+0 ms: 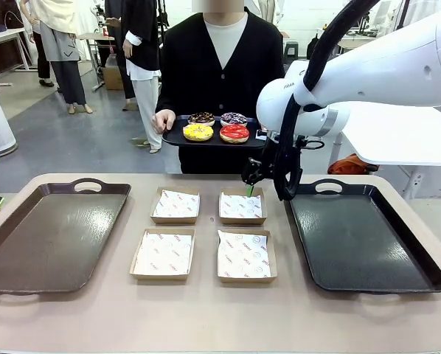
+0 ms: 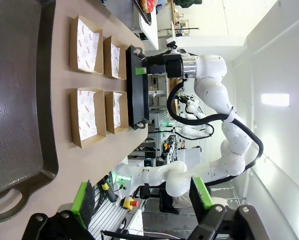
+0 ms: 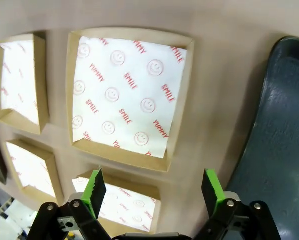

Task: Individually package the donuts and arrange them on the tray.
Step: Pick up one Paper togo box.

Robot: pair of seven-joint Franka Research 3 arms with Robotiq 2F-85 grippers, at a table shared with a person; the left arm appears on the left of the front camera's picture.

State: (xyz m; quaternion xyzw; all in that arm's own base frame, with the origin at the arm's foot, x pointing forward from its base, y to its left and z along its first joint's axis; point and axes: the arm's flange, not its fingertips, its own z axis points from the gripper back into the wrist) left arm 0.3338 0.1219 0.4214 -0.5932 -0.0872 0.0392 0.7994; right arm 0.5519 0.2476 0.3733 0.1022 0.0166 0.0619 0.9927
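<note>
Right claw [image 3: 153, 186]: its green-padded fingers are standing wide apart, gripping nothing, and it is hanging just above the far-right box [image 1: 242, 206], close to the inner edge of the right tray [image 1: 368, 243].
Left claw [image 2: 143, 196]: it is also gaping wide with nothing between the pads, hovering off the near left end of the table [image 1: 206, 317] and looking along the left tray [image 1: 29, 258].
Donuts: all four are sitting on a small dark serving tray [image 1: 178, 138] that a person is holding up at the far side, well apart from the table top.
Donut order: the yellow donut [image 1: 198, 133] and the red donut [image 1: 234, 133] are lying in the row nearer the robot; the brown donut [image 1: 201, 118] and the dark sprinkled donut [image 1: 234, 118] are lying behind them.
Person's hand [image 1: 161, 122]: it is gripping the serving tray's left edge.
Boxes: four are lying in a two-by-two block between the big trays, the far-left box [image 1: 175, 206], near-left box [image 1: 163, 254] and near-right box [image 1: 244, 257] completing it, each carrying only white printed paper.
Big trays: both are lying flat on the table with nothing on them.
</note>
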